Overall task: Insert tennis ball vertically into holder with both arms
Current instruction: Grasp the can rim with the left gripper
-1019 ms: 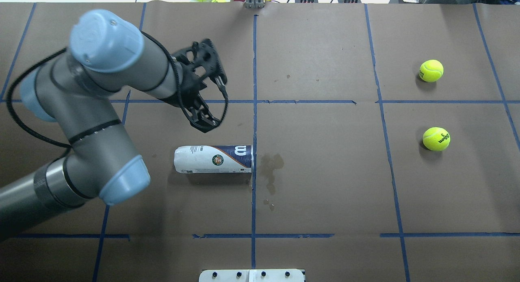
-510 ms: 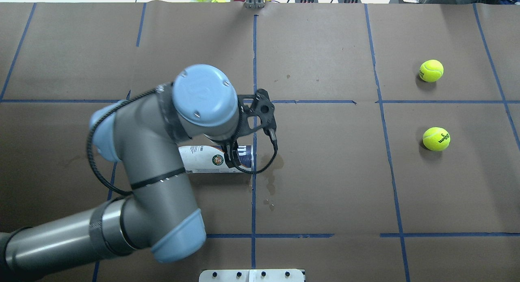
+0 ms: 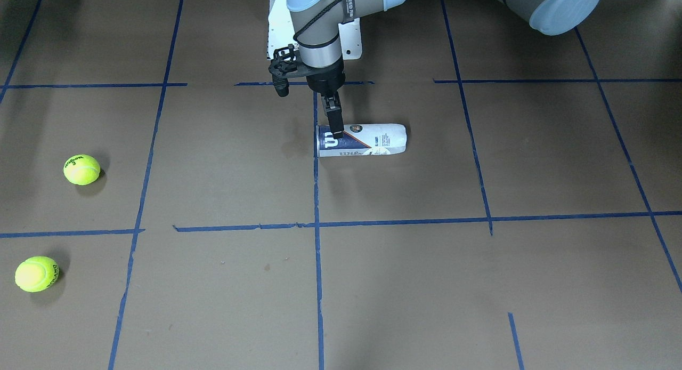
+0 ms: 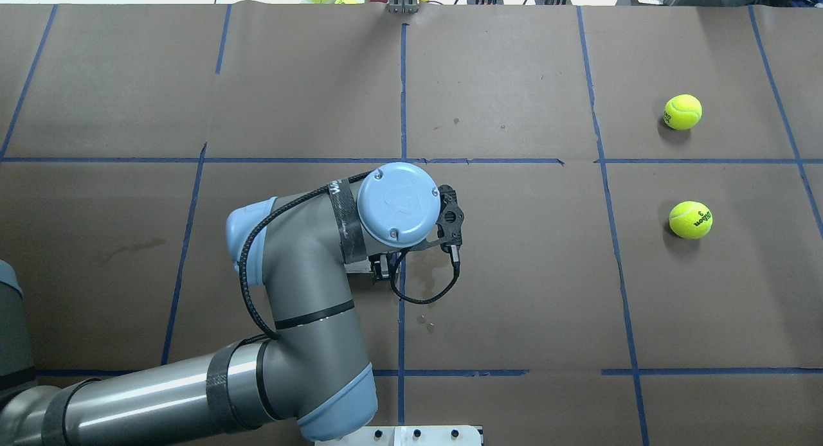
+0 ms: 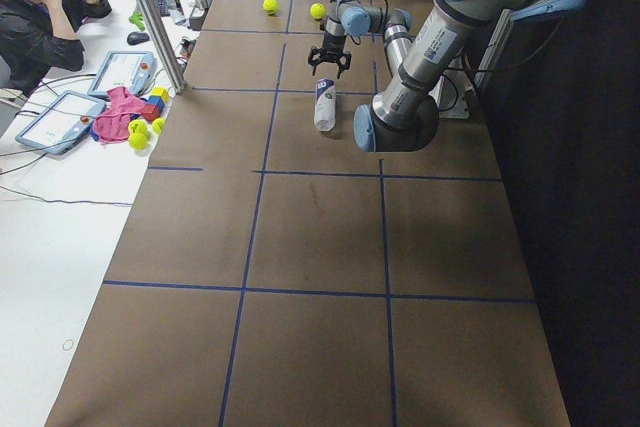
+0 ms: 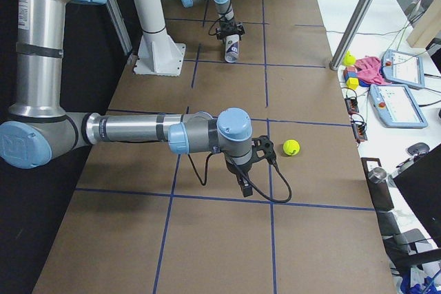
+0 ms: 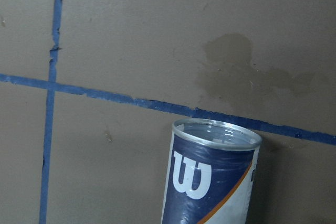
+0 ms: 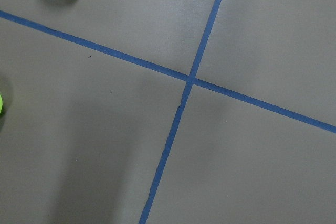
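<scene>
- Reading the front-facing view first: the holder [image 3: 367, 141], a slim clear-plastic tennis-ball can with a white and navy label, lies on its side on the brown paper-covered table [image 3: 426, 284], which is taped with a blue grid. My left claw [image 3: 337, 133] hangs point-down over its navy mouth end. It is seen edge-on, so I cannot tell whether the fingers are spread, pinched or touching.
- Same view: two yellow-green felt balls, the nearer tennis ball [image 3: 81, 169] and the farther tennis ball [image 3: 36, 274], sit on the table well apart from the holder.
- Overhead view: the pale blue wrist cap [image 4: 398, 205] of my left arm covers almost all of the holder and the claw. Both balls lie loose at the right side. My right arm is absent from this frame.
- Left-end view: the holder lies flat beneath my left claw, too small to read the fingers.
- Right-end view: my right claw [image 6: 245, 187] points down over the paper near one ball. Its grip is not readable from here.
- Left wrist view: the holder's silver rim and white W fill the lower frame, beside a dark stain [image 7: 231, 61]. No ball shows in the mouth, and no fingers are in frame.
- Right wrist view: a tape cross, with one ball at the top-left corner. No fingers are in frame.
- Judgement: hardly begun. Nothing is inserted and the holder is not upright. Left to do: grip the holder and stand it mouth-up, fetch a ball with the right claw, lower it in.
</scene>
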Tool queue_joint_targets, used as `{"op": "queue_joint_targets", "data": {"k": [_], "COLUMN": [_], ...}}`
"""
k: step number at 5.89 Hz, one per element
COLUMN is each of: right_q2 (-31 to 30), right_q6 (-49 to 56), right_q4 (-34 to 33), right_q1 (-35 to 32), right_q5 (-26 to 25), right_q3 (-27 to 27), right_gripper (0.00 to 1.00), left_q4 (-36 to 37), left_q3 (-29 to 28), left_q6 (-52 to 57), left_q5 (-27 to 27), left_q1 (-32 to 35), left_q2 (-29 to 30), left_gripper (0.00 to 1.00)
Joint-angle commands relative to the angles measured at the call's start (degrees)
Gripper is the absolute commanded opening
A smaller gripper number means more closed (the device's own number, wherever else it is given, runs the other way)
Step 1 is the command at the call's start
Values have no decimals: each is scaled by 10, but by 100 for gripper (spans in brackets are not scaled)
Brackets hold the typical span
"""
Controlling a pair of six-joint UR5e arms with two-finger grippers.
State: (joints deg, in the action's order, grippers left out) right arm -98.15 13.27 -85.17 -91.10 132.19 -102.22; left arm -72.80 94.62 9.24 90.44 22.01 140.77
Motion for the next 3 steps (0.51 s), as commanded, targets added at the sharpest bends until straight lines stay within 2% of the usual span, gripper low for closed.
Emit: {"op": "queue_joint_targets", "data": {"k": [1,3], "right_q2": [0,-1], "right_q6": [0,0], "right_q4": [0,0], "right_q1": [0,0], "right_q5": [0,0], "right_q3": [0,1], "right_gripper": [100,100], "left_q4": [-7,-8], "left_q3": [-37,-50], "left_q6": [1,0], "left_q5": [-17,-17], "left_q1": [-7,-14], "left_q2": [16,15], "left_gripper": [100,100]}}
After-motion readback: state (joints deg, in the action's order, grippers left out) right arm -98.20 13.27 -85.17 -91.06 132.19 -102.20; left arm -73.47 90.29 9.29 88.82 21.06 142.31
